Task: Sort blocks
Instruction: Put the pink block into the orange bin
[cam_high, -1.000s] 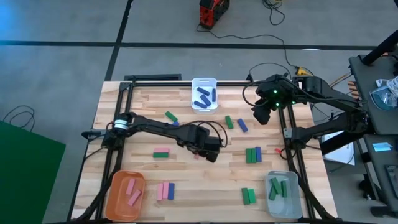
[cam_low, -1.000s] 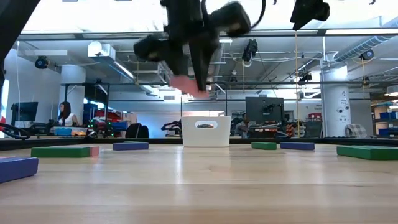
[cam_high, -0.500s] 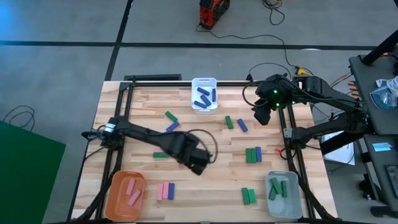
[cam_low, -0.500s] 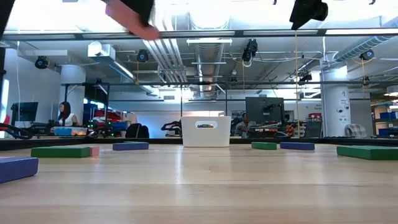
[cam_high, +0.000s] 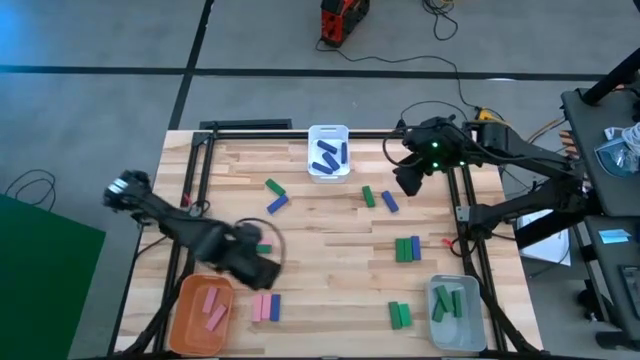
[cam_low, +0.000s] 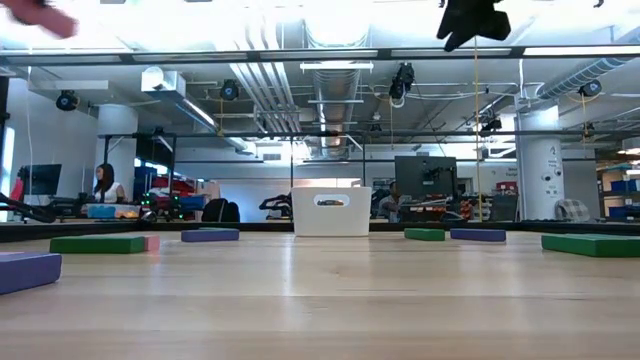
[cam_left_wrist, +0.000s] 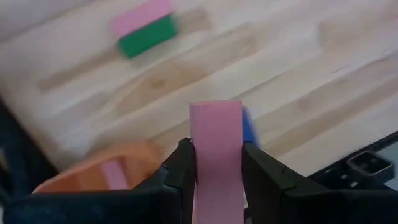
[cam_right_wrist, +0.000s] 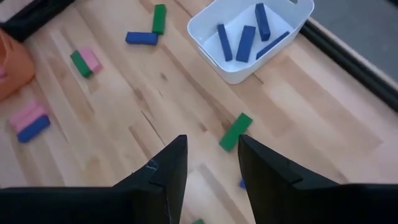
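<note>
Two arms are over the table (cam_high: 330, 230). The left gripper (cam_left_wrist: 216, 163) is clenched on a pink block (cam_left_wrist: 216, 143), which stands up between its fingers (cam_left_wrist: 181, 168); in the high view this gripper (cam_high: 258, 266) hangs near the table's front left, just beside the orange bin (cam_high: 203, 312) that holds pink blocks (cam_high: 212, 305). The left wrist view shows that bin's rim (cam_left_wrist: 93, 169) below the held block, a bit of a blue block (cam_left_wrist: 249, 129) behind it, and a pink-and-green pair (cam_left_wrist: 144, 27) lying farther off on the wood. The right gripper (cam_right_wrist: 208, 163) waits with its fingers spread and nothing between them, high over the back right of the table (cam_high: 410, 178). Under it lies a green block (cam_right_wrist: 236, 131), and beyond that the white bin (cam_right_wrist: 249, 38) with blue blocks (cam_right_wrist: 245, 42) in it. On the table, a pink pair touching a blue one (cam_high: 266, 307) lies just right of the orange bin. A green and blue pair (cam_high: 275, 195) lies in front of the white bin (cam_high: 328, 152), another such pair (cam_high: 378, 199) to its right, and a green-blue cluster (cam_high: 407, 248) nearer the right edge. The grey bin (cam_high: 455, 312) at the front right holds green blocks (cam_high: 447, 304), with two more green ones (cam_high: 399, 315) on the wood just left of it.
</note>
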